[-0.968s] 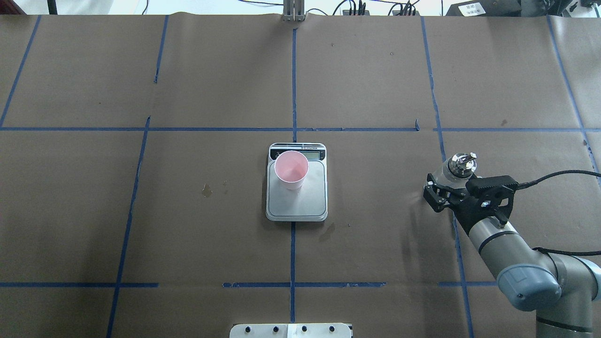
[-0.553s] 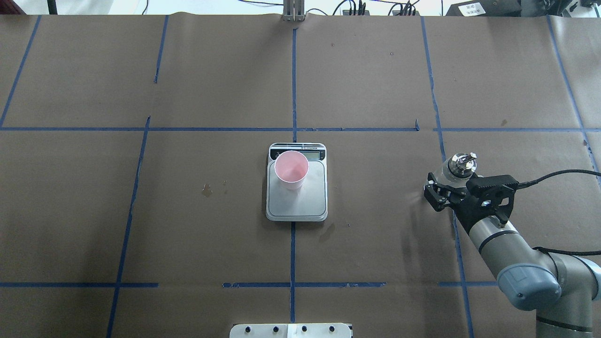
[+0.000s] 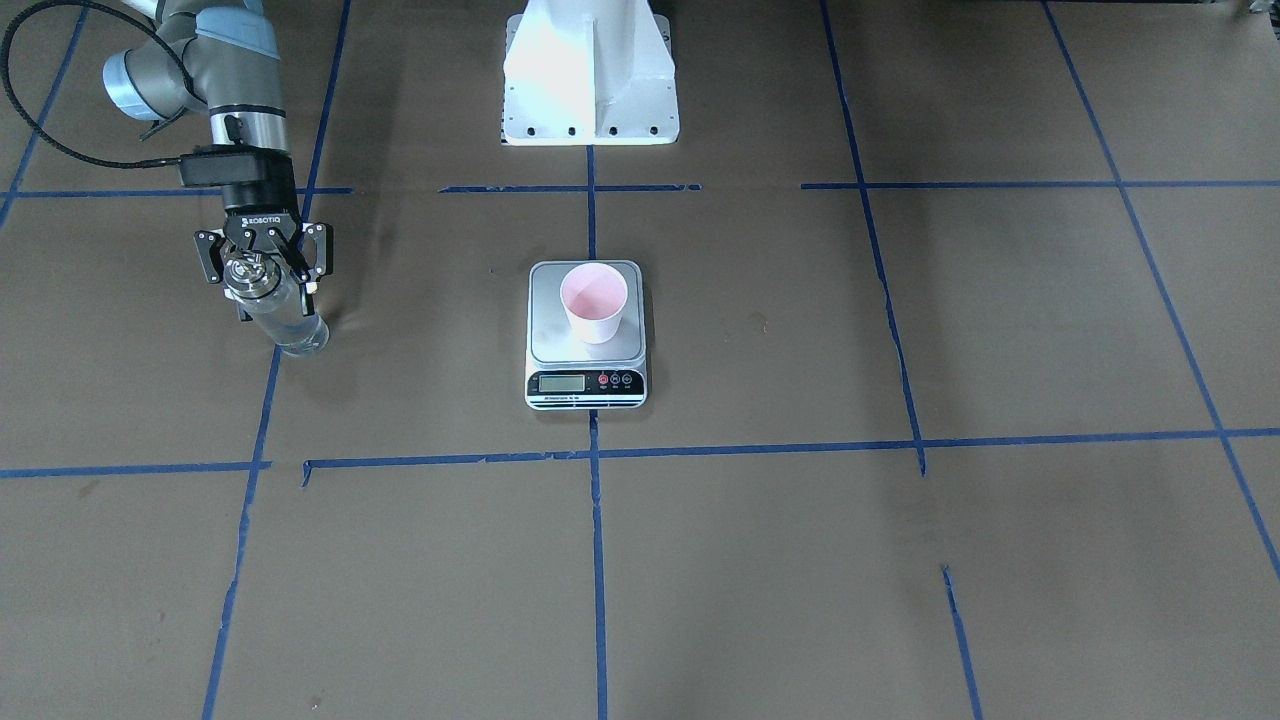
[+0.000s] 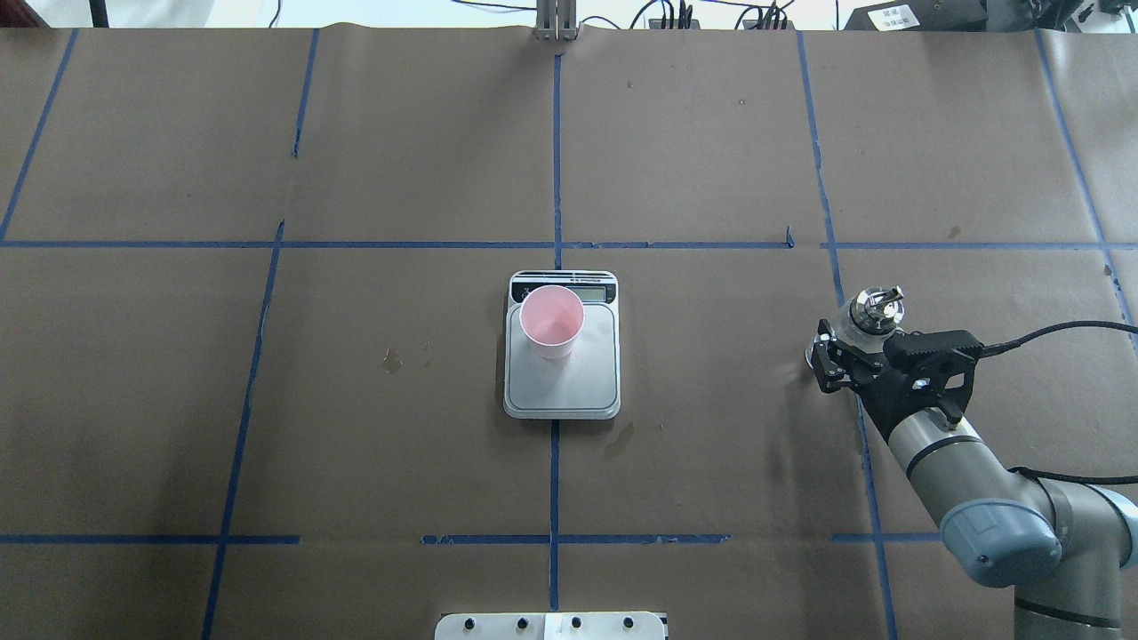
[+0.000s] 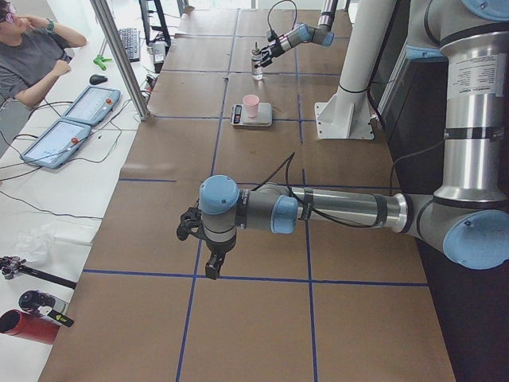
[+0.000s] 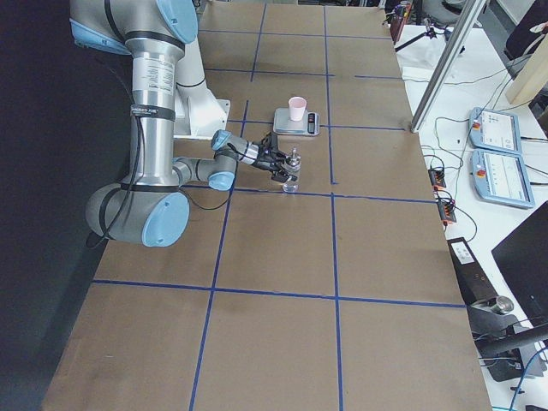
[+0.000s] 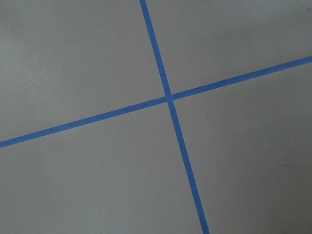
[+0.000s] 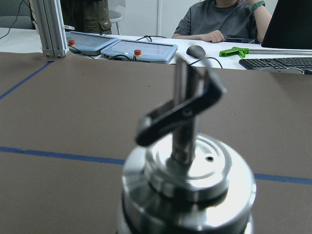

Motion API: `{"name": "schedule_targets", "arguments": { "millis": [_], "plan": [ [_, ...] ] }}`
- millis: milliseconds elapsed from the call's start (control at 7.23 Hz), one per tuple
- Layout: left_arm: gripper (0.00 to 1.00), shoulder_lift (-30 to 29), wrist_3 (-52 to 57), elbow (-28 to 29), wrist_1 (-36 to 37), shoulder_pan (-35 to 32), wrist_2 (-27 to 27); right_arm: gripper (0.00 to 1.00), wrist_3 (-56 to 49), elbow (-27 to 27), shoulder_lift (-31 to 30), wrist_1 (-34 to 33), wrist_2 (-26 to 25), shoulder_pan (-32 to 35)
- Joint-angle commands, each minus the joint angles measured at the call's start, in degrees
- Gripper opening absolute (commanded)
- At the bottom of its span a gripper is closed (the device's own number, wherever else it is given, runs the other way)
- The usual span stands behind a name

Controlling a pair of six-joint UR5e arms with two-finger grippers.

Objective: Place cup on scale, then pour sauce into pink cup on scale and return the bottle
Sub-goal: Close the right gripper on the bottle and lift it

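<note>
Grips the bottle [image 3: 292, 326] with the right fingers [image 4: 827, 356], closed round it as it stands upright on the desk [image 4: 400, 160], well off the scale's [image 4: 578, 382] right side. Cannot tell open from closed for the left fingers [image 5: 189, 225], far off the scale's left side. Shows the cup [image 4: 552, 322] upright on the scale's platform, at the display end.

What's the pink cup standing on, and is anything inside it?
The cup stands on the scale, at the end near its display. Inside shows only bare pink wall, with no liquid visible. The patch of platform beneath it is covered.
</note>
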Motion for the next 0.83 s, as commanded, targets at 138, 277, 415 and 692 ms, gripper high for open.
{"name": "schedule_targets", "arguments": {
  "millis": [138,277,415,692],
  "plan": [
    [1.0,0.0,0.0,0.2,0.0,0.0,0.0,0.0,-0.2,0.6,0.2,0.1,-1.7,0.0],
    [1.0,0.0,0.0,0.2,0.0,0.0,0.0,0.0,-1.0,1.1,0.5,0.1,-1.7,0.2],
    [1.0,0.0,0.0,0.3,0.0,0.0,0.0,0.0,-9.7,2.3,0.6,0.4,-1.4,0.8],
    [1.0,0.0,0.0,0.3,0.0,0.0,0.0,0.0,-11.5,5.7,2.1,0.4,-1.3,0.9]
  ]
}}
